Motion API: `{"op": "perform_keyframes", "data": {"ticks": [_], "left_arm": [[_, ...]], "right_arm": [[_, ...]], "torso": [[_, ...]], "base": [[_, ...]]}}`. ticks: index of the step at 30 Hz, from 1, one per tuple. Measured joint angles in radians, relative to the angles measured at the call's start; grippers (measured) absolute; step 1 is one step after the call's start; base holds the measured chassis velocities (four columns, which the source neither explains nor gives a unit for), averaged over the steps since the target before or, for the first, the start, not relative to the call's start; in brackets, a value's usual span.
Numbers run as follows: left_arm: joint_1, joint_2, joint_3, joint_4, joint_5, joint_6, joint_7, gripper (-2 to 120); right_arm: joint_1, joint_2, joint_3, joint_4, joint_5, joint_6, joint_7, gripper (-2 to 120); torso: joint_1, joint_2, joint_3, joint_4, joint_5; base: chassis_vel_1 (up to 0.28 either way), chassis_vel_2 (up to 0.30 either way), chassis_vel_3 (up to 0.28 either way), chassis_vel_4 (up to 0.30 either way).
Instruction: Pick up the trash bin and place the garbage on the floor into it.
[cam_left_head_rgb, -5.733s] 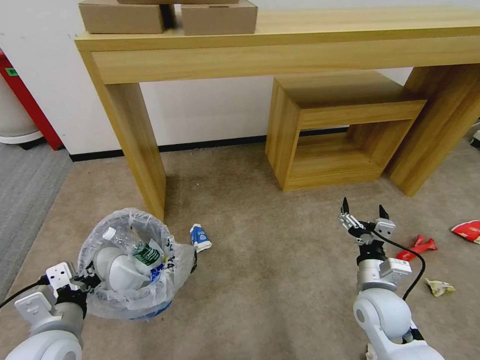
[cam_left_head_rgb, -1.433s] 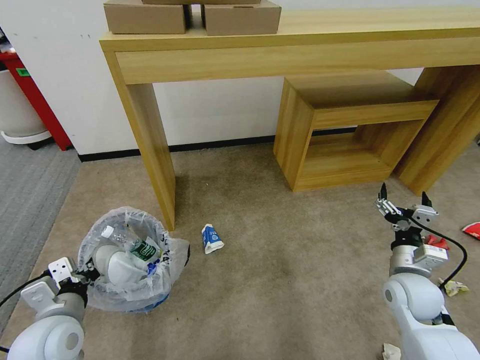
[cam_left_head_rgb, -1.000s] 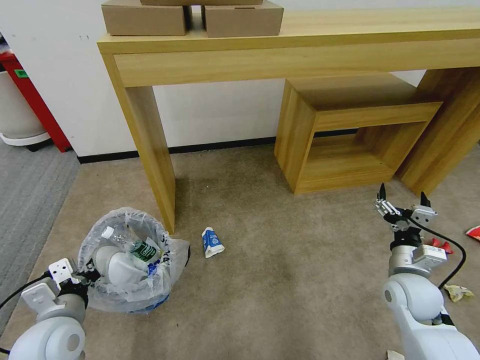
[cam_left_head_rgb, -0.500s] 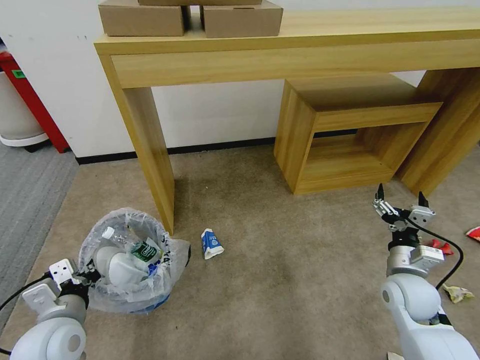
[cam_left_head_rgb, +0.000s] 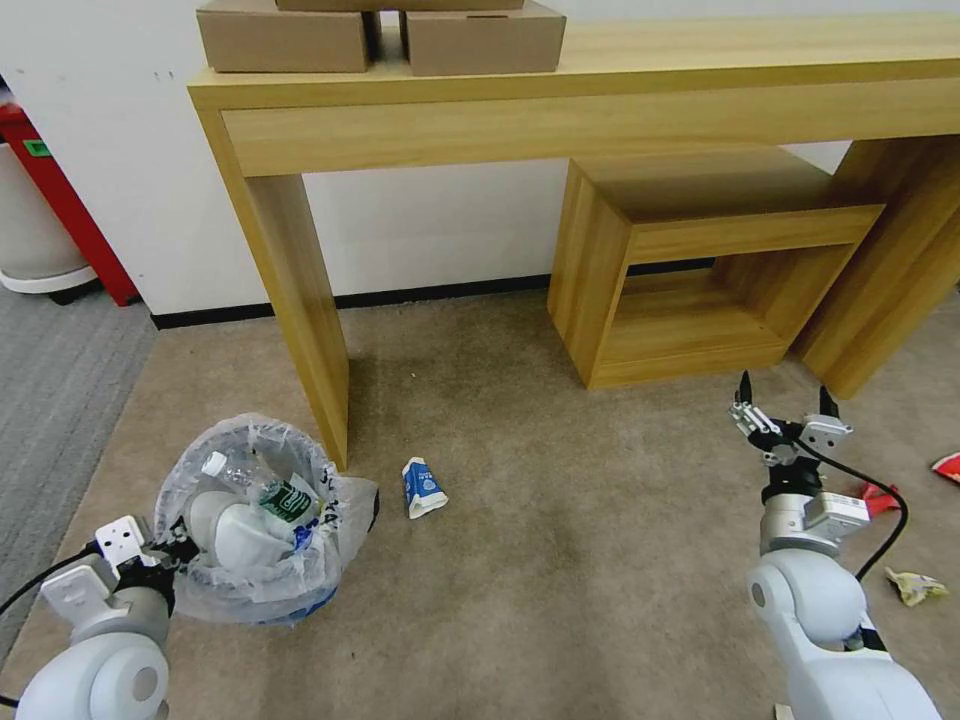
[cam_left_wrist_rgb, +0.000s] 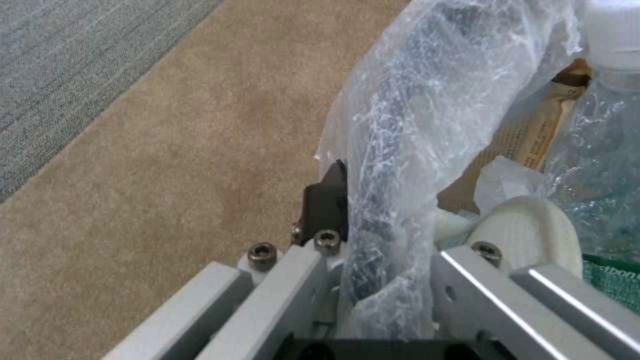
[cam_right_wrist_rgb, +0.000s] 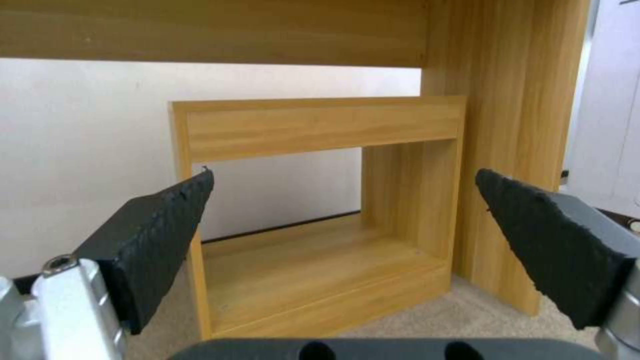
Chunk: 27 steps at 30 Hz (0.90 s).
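Note:
The trash bin (cam_left_head_rgb: 262, 560), lined with a crinkled whitish bag, sits on the beige floor (cam_left_head_rgb: 570, 560) at the lower left. My left gripper (cam_left_head_rgb: 172, 553) is shut on its near rim, and the left wrist view shows my left gripper (cam_left_wrist_rgb: 373, 225) clamping the bag-covered edge. Inside the trash bin lie a green-label bottle (cam_left_head_rgb: 287, 499) and white paper (cam_left_head_rgb: 232, 532). Garbage on the carpet: a blue-white carton (cam_left_head_rgb: 423, 488) beside the bin, and a red wrapper (cam_left_head_rgb: 880, 497) and crumpled paper (cam_left_head_rgb: 915, 587) at the right. My right gripper (cam_left_head_rgb: 785, 394) hangs open and empty above the carpet; the right wrist view has my right gripper (cam_right_wrist_rgb: 343, 185) facing the shelf.
A long wooden table stands ahead, its leg (cam_left_head_rgb: 300, 300) close behind the bin. A low wooden shelf unit (cam_left_head_rgb: 700, 270) sits under it, just beyond my right gripper. Cardboard boxes (cam_left_head_rgb: 380, 35) rest on top. Grey ribbed carpet (cam_left_head_rgb: 60, 370) lies at the left.
The view shifted as the robot moved over the last seconds. In the last half second my open right gripper drifted slightly left. The left gripper still holds the bin.

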Motion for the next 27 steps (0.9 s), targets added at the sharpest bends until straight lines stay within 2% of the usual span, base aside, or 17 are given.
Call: {"op": "perform_keyframes", "data": {"ticks": [27], "left_arm": [[0.004,-0.019,0.002,0.0,0.011,-0.005,0.0,1]], "right_arm": [[0.005,-0.007,-0.012,-0.014,-0.003,0.02,0.004,100]], "torso": [[0.0,0.0,0.0,0.0,0.0]], "base": [[-0.012,0.017,0.015,-0.015]]}}
